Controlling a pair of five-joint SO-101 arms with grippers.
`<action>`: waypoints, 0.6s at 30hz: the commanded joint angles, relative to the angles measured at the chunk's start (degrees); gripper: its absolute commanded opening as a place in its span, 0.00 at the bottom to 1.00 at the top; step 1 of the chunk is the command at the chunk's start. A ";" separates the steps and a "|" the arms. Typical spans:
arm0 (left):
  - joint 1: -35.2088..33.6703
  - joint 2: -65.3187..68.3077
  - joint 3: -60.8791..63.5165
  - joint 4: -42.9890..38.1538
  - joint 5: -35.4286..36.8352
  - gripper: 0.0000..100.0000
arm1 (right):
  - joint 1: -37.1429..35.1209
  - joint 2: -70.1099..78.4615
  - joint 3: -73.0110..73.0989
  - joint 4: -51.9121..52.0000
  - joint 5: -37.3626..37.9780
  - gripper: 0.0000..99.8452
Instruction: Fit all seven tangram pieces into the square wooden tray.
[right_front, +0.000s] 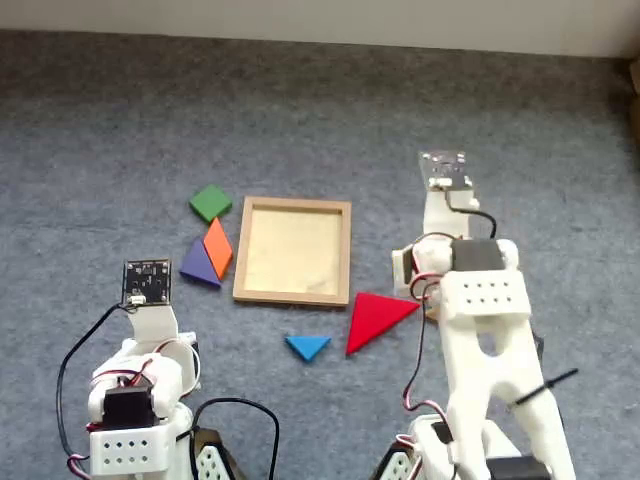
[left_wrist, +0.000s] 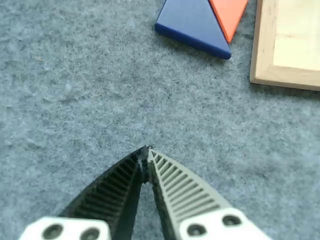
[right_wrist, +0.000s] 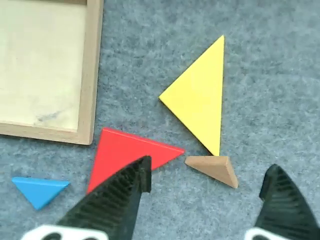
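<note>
The square wooden tray (right_front: 240, 255) lies mid-table with a bare floor. To its left are a green square (right_front: 210, 202), an orange parallelogram (right_front: 218, 247) and a dark blue triangle (right_front: 198, 265). Below it lie a small blue triangle (right_front: 307, 346) and a red triangle (right_front: 378, 318). My right gripper (right_wrist: 209, 176) is open above a small brown triangle (right_wrist: 215, 168), which touches the tip of a yellow triangle (right_wrist: 200, 97), with the red triangle (right_wrist: 125, 152) beside it. My left gripper (left_wrist: 145, 154) is shut and holds nothing, over carpet short of the dark blue triangle (left_wrist: 195, 22).
Grey carpet covers the whole table. The right arm's body (right_front: 480, 300) stands over the ground right of the tray and hides what lies beneath it in the high view. The left arm (right_front: 135, 400) sits at the near left corner.
</note>
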 joint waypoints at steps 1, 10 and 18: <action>-0.48 -0.75 1.19 0.26 -0.44 0.01 | -0.84 3.91 -3.74 -5.67 -0.53 0.34; -0.48 -0.75 1.19 0.26 -0.44 0.01 | -4.70 14.46 -3.82 -12.97 -0.53 0.34; -0.48 -0.75 1.19 0.26 -0.44 0.01 | -3.21 18.86 -3.91 -18.33 -0.62 0.34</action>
